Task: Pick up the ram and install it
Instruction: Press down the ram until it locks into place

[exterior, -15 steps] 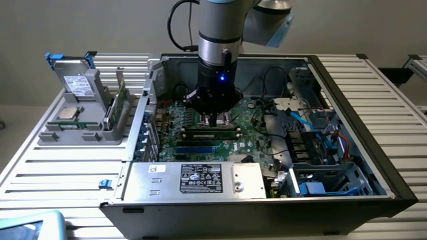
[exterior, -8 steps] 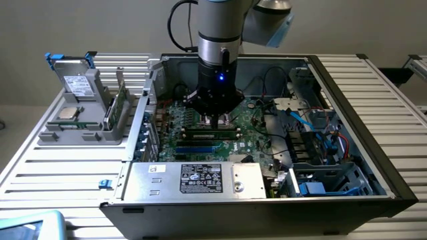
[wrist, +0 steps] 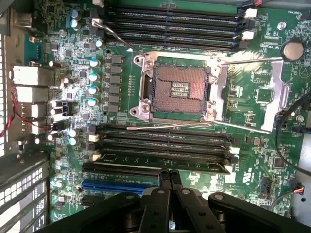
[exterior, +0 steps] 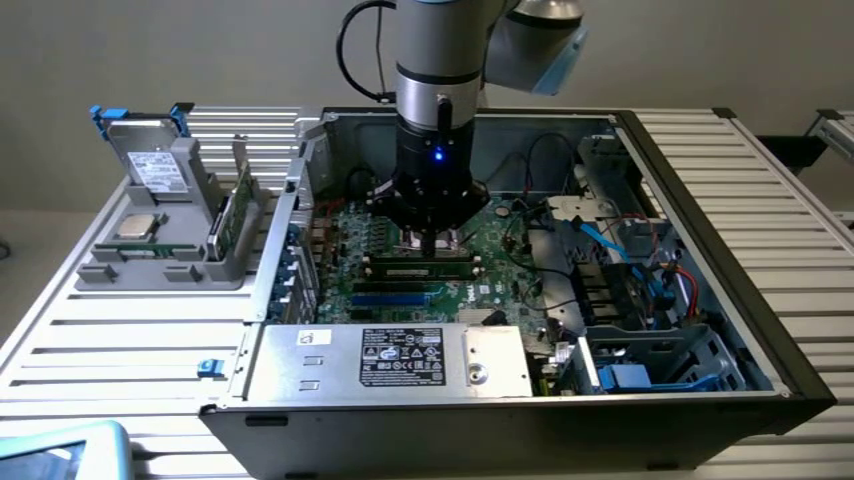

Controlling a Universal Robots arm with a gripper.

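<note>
Gripper (exterior: 435, 243) fingertips visible below own body in exterior view. Ram (exterior: 422, 266) upper edge partly masked by gripper. Motherboard (wrist: 252, 102) cut by every wrist-view edge but the left. Label print on power supply (exterior: 400, 357) too small to read. Blue object (exterior: 54, 452) cropped at exterior view's lower left corner.

Greens, blacks and silvers inside the case

The motherboard (wrist: 252, 104) is deep green; on it the ram (wrist: 163, 163) shows green in a black slot, beside 1 blue slot (wrist: 116, 185). The socket (wrist: 177, 88) at its centre is coppery brown, silver-framed. The gripper (wrist: 170, 178) is black.
</note>
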